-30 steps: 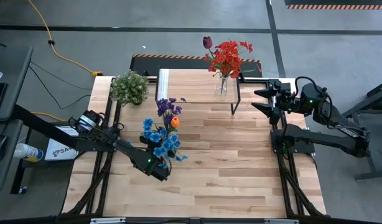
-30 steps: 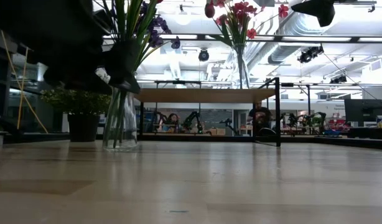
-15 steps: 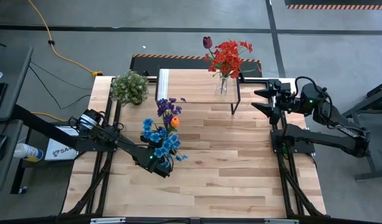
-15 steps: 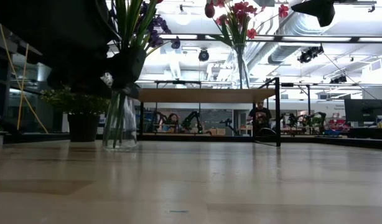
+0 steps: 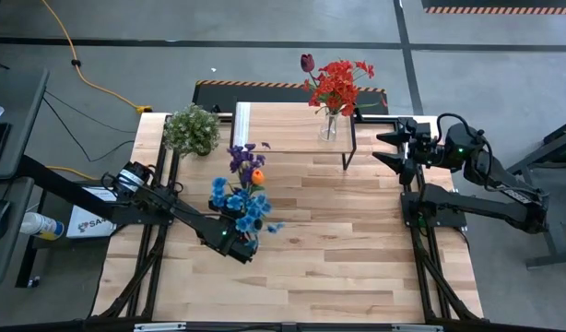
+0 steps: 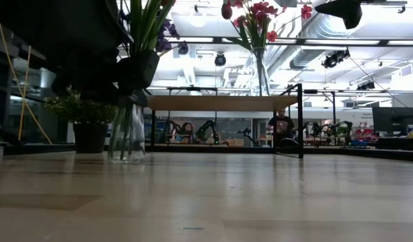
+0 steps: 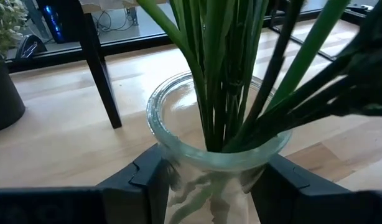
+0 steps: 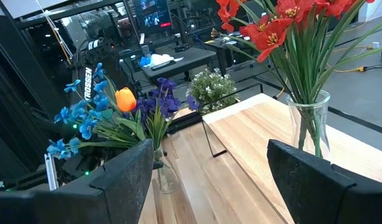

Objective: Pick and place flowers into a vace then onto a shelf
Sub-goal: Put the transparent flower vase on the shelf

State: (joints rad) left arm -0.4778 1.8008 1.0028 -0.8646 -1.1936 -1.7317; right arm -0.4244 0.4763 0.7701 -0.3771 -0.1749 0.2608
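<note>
The blue, purple and orange flowers stand in a clear glass vase on the wood-plank counter, a little toward the left edge and roughly midway between the back edge and the front edge. Their green stems crowd the vase's mouth, and the blooms lean mostly toward the right front of the counter. The left hand is down at this vase, one dark finger on each side of the glass just below the rim; the fingers look to be against the wall, but I cannot tell whether they press it or only bracket it. In the low view the vase's foot sits on the counter. Farther back, the shelf with its light wood top and thin black legs stands at the back edge near the middle, and a second glass vase of red flowers with one dark maroon bloom rests on the shelf's right end. A bushy pale-green potted plant sits near the back left corner, just beside the shelf's left end. The right hand waits above the right edge toward the back, clear of everything, its two fingers spread wide and gripping nothing. Beyond the counter a person stands in the room.
</note>
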